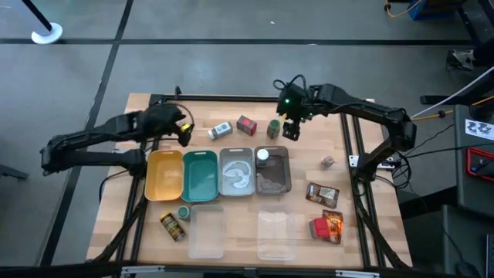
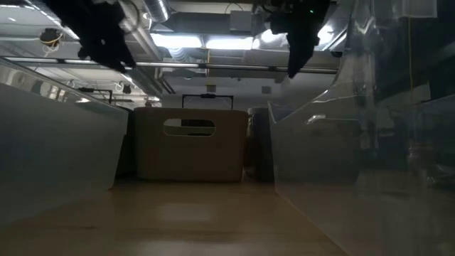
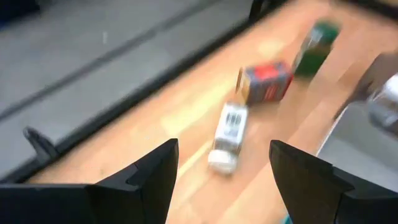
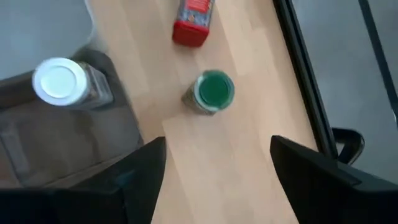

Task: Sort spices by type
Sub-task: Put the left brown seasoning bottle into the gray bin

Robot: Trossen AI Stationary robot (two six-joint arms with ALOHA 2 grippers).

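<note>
Standing on a grey floor, the wooden bench carries a row of four trays: yellow, teal and two grey ones. A white-capped jar stands in the right grey tray. Behind the row lie a toppled jar, a red box and a green-capped jar. The right claw hovers with fingers apart just beside the green-capped jar; the left claw, also parted, hangs empty near the toppled jar.
</note>
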